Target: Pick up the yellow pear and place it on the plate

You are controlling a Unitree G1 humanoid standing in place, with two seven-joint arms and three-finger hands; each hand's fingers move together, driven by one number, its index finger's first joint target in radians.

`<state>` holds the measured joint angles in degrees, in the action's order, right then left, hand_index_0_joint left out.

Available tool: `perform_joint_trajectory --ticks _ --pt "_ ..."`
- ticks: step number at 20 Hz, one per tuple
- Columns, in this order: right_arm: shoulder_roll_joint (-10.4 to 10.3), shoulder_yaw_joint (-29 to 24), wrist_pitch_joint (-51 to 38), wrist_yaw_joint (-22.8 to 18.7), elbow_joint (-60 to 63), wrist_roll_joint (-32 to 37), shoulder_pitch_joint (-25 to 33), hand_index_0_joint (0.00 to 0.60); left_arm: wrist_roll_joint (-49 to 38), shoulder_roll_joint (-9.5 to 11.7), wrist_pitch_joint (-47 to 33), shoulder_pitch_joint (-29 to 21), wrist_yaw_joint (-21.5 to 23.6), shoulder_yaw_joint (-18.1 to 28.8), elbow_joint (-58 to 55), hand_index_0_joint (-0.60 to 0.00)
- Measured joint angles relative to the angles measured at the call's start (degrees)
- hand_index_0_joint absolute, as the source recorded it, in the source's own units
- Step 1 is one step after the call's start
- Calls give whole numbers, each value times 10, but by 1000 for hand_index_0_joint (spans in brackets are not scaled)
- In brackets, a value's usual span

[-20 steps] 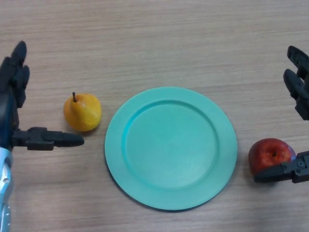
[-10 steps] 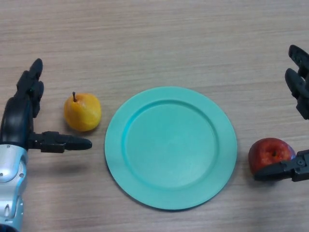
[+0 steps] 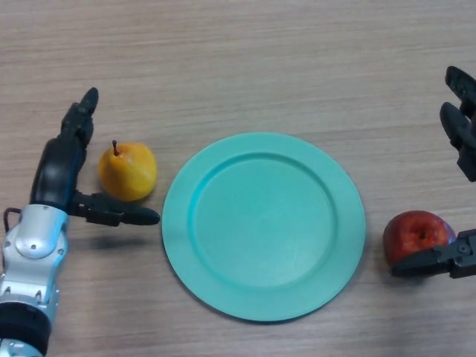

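My left hand [image 3: 62,168] spread wide around the pear [image 3: 128,172], fingers straight, not gripping, pear upright on the worktop [image 3: 245,59] just left of the plate [image 3: 264,227], my right hand [image 3: 459,149] open by the apple [image 3: 417,236]

The pear [image 3: 128,172] sits between the left hand [image 3: 61,172]'s fingers and thumb, the plate [image 3: 264,227] just beyond on the table [image 3: 238,59]. The apple [image 3: 416,236] lies below the right hand [image 3: 462,149], thumb above it.
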<state>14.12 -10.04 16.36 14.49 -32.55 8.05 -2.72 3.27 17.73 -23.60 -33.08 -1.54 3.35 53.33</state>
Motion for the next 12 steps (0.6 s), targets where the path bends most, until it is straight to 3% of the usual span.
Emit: perform_joint_trajectory --ticks 4,5,6,7,9,10,12 --pt "0 -2 0 -1 0 0 1 0 0 -11 -39 -19 17 -3 47 0" --pt "0 -2 0 -1 0 0 1 0 0 -11 -47 -22 17 -3 50 -99" --pt "0 -2 0 -1 0 0 1 0 0 -12 -60 -23 21 -3 52 -250" --pt "0 -2 0 -1 0 0 1 0 26 -11 -66 -28 49 -3 61 -400" --pt "0 -2 0 -1 0 0 1 0 97 -10 -67 -35 127 -12 75 -600" --pt "0 -2 0 -1 -4 0 -2 0 155 -7 -68 -39 180 -25 86 -600" --pt "0 -3 2 -1 -11 0 -5 0 155 -7 -68 -39 180 -26 86 -600"
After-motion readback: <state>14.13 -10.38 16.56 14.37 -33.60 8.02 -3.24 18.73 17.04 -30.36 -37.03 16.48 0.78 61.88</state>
